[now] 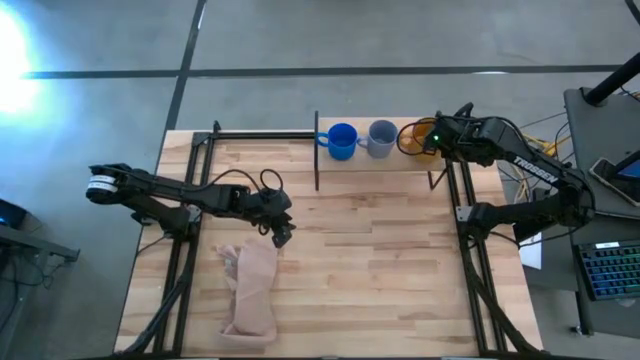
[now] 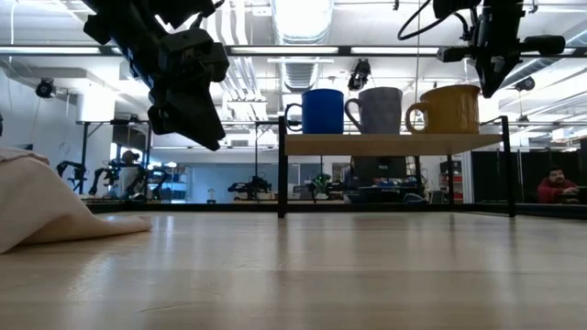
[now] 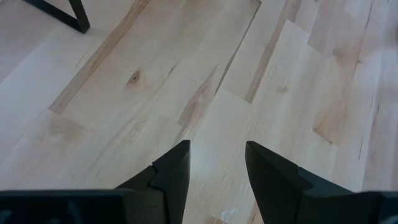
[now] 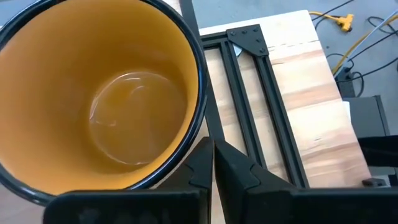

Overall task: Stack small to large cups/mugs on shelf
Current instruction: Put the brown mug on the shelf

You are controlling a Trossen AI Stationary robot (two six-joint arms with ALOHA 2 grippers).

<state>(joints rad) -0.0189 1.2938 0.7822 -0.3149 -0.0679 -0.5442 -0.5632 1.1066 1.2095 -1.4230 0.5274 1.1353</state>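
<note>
Strong white glare burns the floor (image 1: 15,55) left of the table (image 1: 330,290). In the low view, ceiling lights (image 2: 303,14) overhead backlight both arms into dark silhouettes.

Shelf (image 2: 394,144): we see it at the table's (image 1: 380,270) far edge, right of centre, raised on posts.
Mugs: we count three in a row on the shelf, apart from one another.
Small mug (image 1: 341,141): at the row's left end.
Middle mug (image 1: 381,138): between the other two.
Large mug (image 2: 451,109): at the right end, upright.
Right gripper (image 2: 487,87): we place it just right of the large mug, clear of it.
Cloth (image 1: 250,290): on the table, front left.
Left gripper (image 1: 281,236): we find it over the table just behind the cloth's far end, well apart from the shelf.
</note>
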